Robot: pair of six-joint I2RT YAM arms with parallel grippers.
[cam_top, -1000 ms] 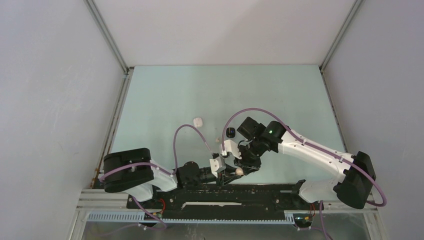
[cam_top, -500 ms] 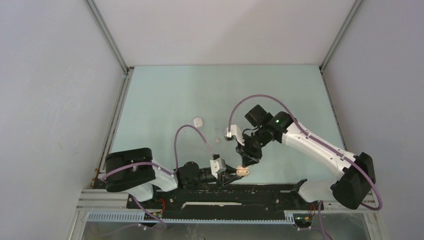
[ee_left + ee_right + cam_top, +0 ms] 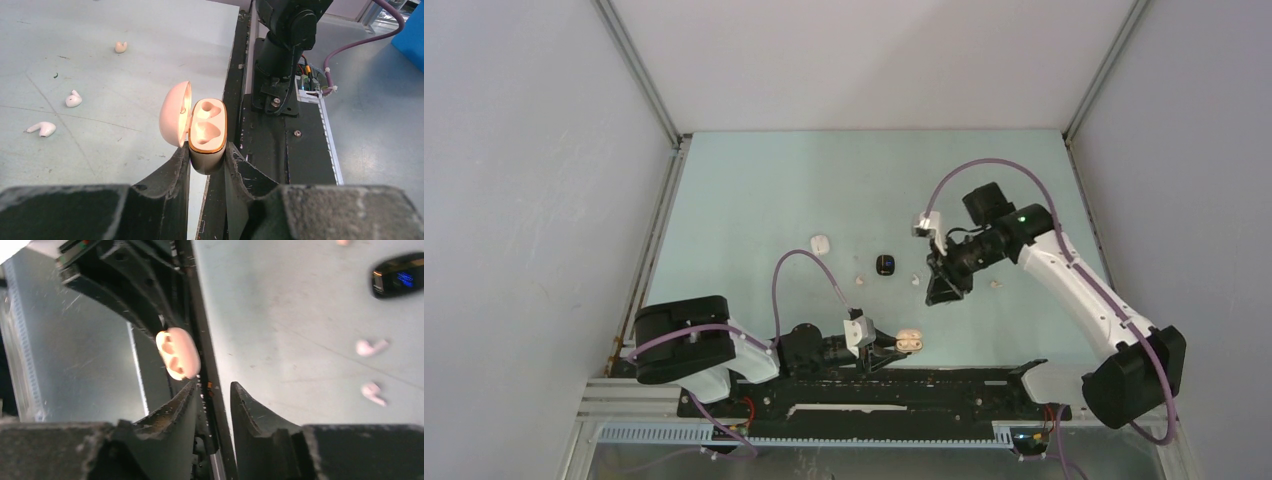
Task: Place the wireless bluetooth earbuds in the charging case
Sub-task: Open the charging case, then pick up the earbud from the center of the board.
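My left gripper (image 3: 890,348) is shut on the base of a pinkish charging case (image 3: 909,343) near the table's front edge. In the left wrist view (image 3: 206,150) the case (image 3: 206,131) stands with its lid (image 3: 175,113) swung open to the left and both sockets empty. Four whitish earbuds lie on the table (image 3: 860,281) (image 3: 915,279) (image 3: 995,284); the left wrist view shows three of them. My right gripper (image 3: 944,292) hovers between the right earbuds. Its jaws (image 3: 214,390) stand a little apart and empty, with one earbud (image 3: 370,347) (image 3: 372,391) to its right.
A black case (image 3: 885,265) with a blue light lies mid-table and shows in the right wrist view (image 3: 400,275). A small white case (image 3: 820,243) lies farther left. The black base rail (image 3: 944,385) runs along the near edge under the held case.
My right gripper has left the charging case and moved back and to the right, over the loose earbuds. The case now shows open in my still left gripper.
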